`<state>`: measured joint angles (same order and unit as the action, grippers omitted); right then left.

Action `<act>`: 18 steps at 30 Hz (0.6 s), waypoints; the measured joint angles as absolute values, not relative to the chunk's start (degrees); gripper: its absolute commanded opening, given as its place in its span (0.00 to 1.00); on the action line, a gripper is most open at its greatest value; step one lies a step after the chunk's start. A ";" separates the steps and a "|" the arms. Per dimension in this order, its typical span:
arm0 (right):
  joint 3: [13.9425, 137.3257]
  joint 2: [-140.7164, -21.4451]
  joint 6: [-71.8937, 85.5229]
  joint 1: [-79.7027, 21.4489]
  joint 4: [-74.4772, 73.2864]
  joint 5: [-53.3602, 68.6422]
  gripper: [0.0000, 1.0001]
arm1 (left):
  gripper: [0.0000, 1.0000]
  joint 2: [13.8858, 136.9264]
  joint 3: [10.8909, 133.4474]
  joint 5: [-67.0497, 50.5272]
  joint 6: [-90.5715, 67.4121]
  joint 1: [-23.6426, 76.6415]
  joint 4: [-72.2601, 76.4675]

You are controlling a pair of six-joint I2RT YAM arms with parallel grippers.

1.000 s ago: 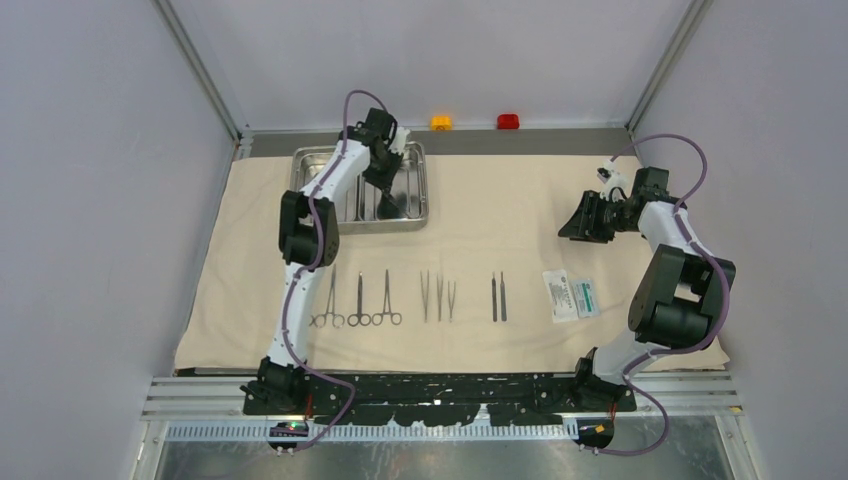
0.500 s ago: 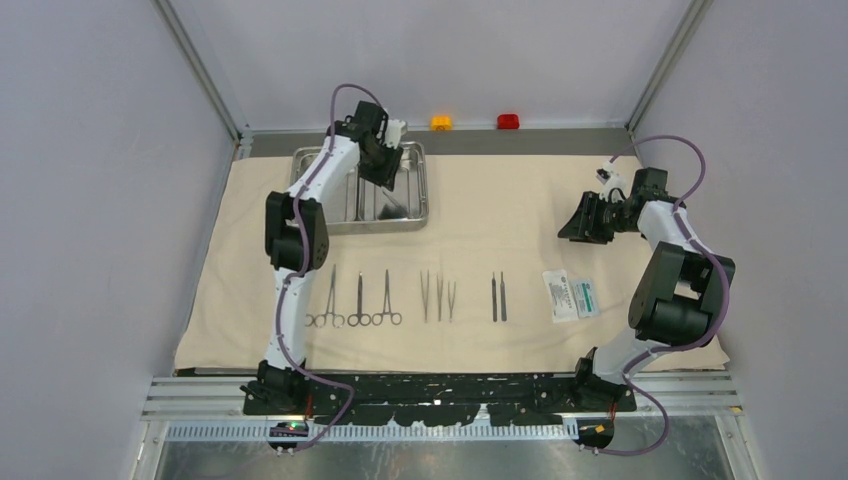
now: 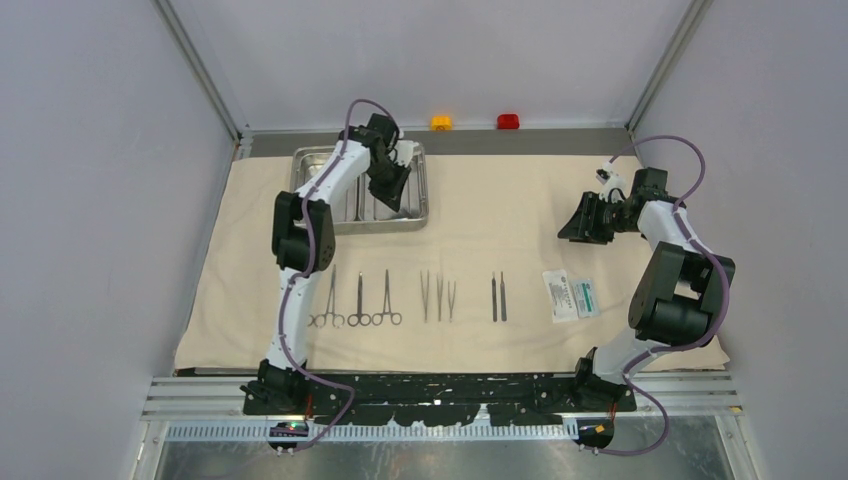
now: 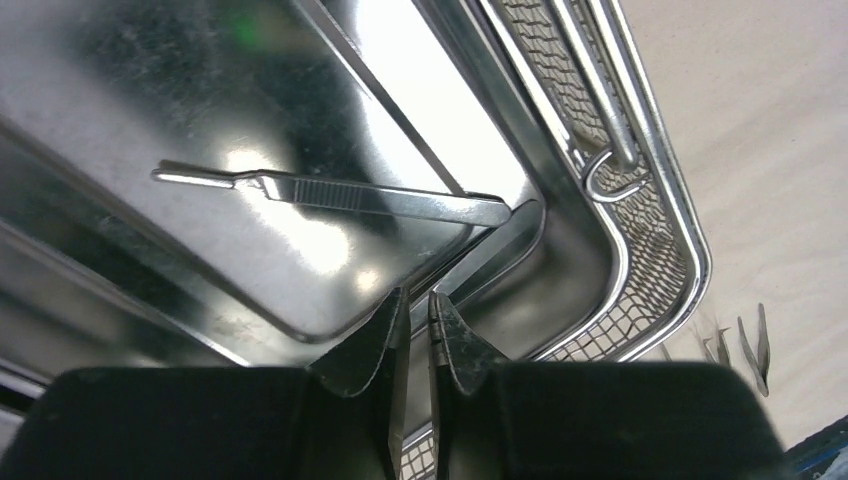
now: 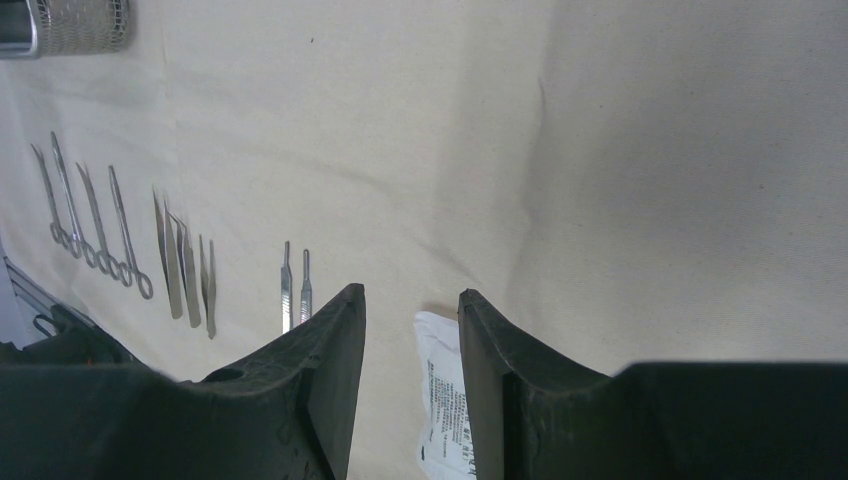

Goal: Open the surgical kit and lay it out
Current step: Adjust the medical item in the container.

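The beige cloth wrap (image 3: 500, 200) lies spread over the table. The steel tray (image 3: 300, 160) stands at its back left. One thin straight tool (image 4: 330, 193) lies on the tray floor. My left gripper (image 3: 393, 195) hovers over the tray's right compartment; in the left wrist view the gripper (image 4: 415, 300) has its jaws almost together with nothing between them, just short of that tool. Four ring-handled tools (image 3: 358, 300), tweezers (image 3: 437, 296), two thin straight tools (image 3: 498, 297) and the white-and-green packet (image 3: 571, 295) lie in a row. My right gripper (image 3: 578, 225) is open and empty above the cloth.
An orange button (image 3: 441, 122) and a red button (image 3: 508, 121) sit behind the cloth at the back edge. A wire mesh basket (image 4: 640, 250) lines the tray's right side. Metal frame posts and grey walls close in both sides.
My left arm swung back and left over the tray, then returned right to the right compartment. The right arm has not moved.
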<state>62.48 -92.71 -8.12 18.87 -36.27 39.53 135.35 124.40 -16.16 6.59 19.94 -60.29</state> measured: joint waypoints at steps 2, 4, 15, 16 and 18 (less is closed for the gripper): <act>62.48 -92.71 -8.21 18.87 -36.34 39.53 0.45 | 0.10 136.31 125.38 -17.19 6.46 20.27 -60.86; 62.48 -92.71 -8.29 18.87 -36.36 39.53 0.45 | 0.09 137.05 125.69 -17.82 6.44 20.56 -61.21; 62.48 -92.71 -8.47 18.87 -36.51 39.55 0.45 | 0.00 139.41 127.59 -18.74 6.42 20.88 -64.05; 62.48 -92.71 -8.51 18.87 -36.51 39.55 0.45 | 0.00 139.41 127.68 -18.90 6.44 20.88 -64.23; 62.48 -92.71 -8.54 18.87 -36.53 39.53 0.45 | 0.00 139.41 127.70 -19.09 6.48 20.88 -64.51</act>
